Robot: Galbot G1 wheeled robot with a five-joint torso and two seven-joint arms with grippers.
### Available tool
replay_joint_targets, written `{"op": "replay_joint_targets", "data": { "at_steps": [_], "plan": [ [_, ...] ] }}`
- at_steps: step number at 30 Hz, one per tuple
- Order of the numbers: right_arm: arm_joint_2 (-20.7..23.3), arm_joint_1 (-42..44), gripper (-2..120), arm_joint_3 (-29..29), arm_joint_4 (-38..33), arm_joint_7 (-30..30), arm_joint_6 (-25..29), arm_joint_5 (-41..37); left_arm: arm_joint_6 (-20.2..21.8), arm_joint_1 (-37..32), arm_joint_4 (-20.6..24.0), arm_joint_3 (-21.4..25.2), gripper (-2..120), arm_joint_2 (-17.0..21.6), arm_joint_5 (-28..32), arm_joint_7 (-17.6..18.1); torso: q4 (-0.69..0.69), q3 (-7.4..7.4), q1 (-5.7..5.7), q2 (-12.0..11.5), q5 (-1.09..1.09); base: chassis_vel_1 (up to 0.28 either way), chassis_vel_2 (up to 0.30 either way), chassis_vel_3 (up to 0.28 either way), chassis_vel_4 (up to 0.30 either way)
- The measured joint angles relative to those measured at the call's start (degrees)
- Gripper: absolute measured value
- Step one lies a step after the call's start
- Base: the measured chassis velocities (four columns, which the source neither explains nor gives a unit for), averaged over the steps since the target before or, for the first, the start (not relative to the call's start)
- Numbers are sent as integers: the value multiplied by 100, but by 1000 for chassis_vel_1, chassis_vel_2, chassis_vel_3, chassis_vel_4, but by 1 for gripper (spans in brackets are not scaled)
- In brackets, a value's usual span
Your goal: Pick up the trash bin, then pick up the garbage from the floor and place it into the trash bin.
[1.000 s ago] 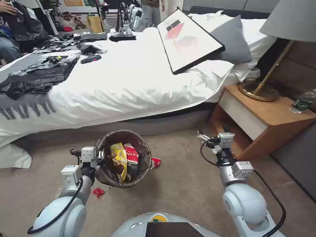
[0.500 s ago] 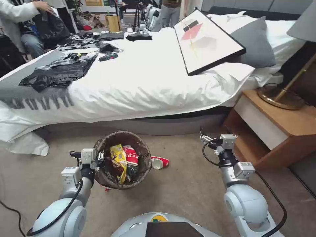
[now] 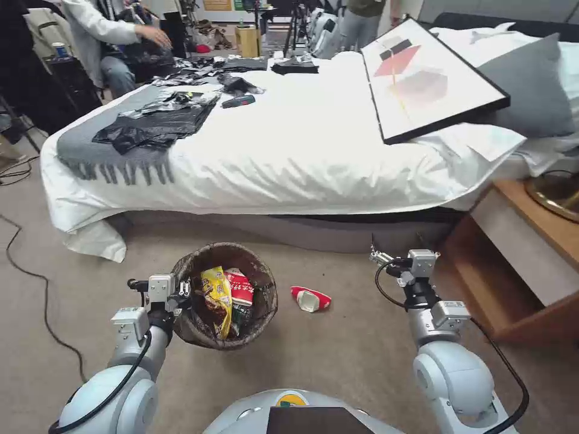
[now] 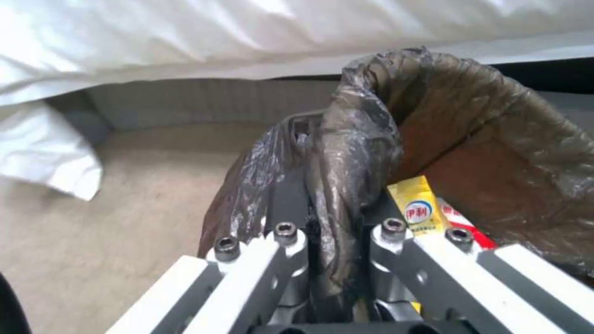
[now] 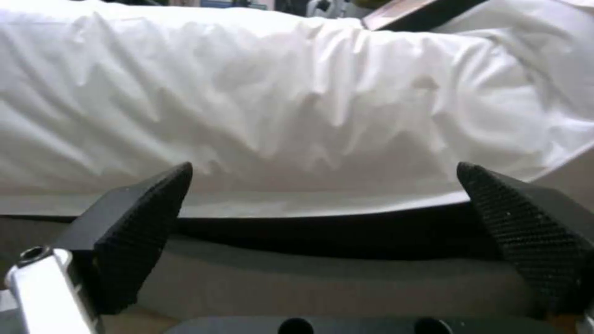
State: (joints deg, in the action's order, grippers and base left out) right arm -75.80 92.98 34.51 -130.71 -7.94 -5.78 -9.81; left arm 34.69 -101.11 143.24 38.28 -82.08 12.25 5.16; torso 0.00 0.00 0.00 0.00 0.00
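Crinkled dark bag film lines the trash bin point(image 3: 226, 295), which is pinched at its rim by the left gripper point(image 3: 181, 293) and held off the floor; light, thin-walled. A red-white carton point(image 3: 310, 298), likely crushable, lies between it and the spread right gripper point(image 3: 381, 258).

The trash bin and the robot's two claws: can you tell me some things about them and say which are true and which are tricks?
1. The left gripper pinches the trash bin at its bag-lined rim. True.
2. The bin is empty. False: a yellow wrapper and a red wrapper lie inside.
3. The right gripper holds litter. False: it is open, holding nothing.
4. A red-white carton lies on the carpet beside the bin. True.
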Motion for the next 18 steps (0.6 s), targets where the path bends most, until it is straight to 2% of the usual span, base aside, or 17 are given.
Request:
{"op": "replay_joint_targets", "data": {
  "at_steps": [18],
  "plan": [
    [5,11,100,101,92,89,41,-63,-1,-30,0,66,7,-22,9,21,0,0,0,0,0,84,83,75,84]
  ]
}}
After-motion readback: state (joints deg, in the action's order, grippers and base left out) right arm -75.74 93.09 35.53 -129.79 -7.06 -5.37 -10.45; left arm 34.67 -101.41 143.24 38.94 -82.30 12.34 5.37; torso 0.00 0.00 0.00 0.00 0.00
